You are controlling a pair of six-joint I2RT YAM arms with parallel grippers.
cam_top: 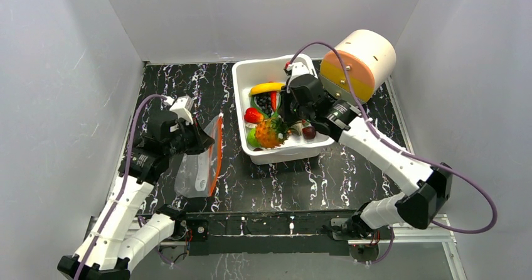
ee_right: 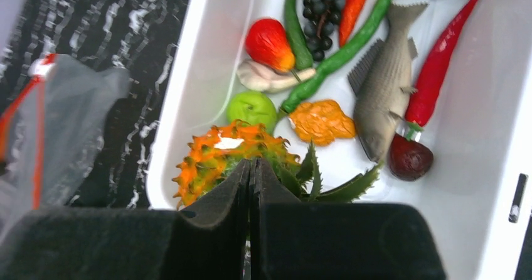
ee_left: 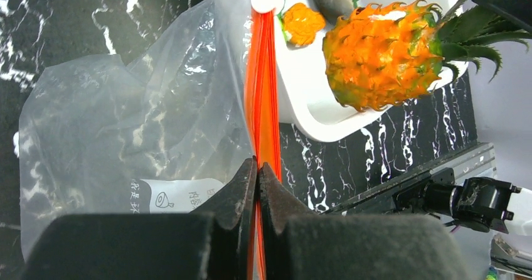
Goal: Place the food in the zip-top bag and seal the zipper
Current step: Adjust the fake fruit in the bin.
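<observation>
The clear zip-top bag (cam_top: 194,167) stands on edge at the left, its red-orange zipper (cam_top: 218,151) facing the bin. My left gripper (ee_left: 258,164) is shut on the zipper (ee_left: 263,91) nearer its far end. The white bin (cam_top: 241,79) holds the food: banana (cam_top: 266,88), grapes (ee_right: 323,4), fish (ee_right: 383,104), red chili (ee_right: 439,66), a green fruit (ee_right: 252,107). My right gripper (ee_right: 251,164) is shut at the leafy crown of the pineapple (ee_right: 219,157), which sits over the bin's near-left corner (cam_top: 271,132).
A large cream and orange cylinder (cam_top: 359,63) lies behind the bin at the back right. Grey walls close in the black marbled table on three sides. A metal rail (cam_top: 282,220) runs along the near edge.
</observation>
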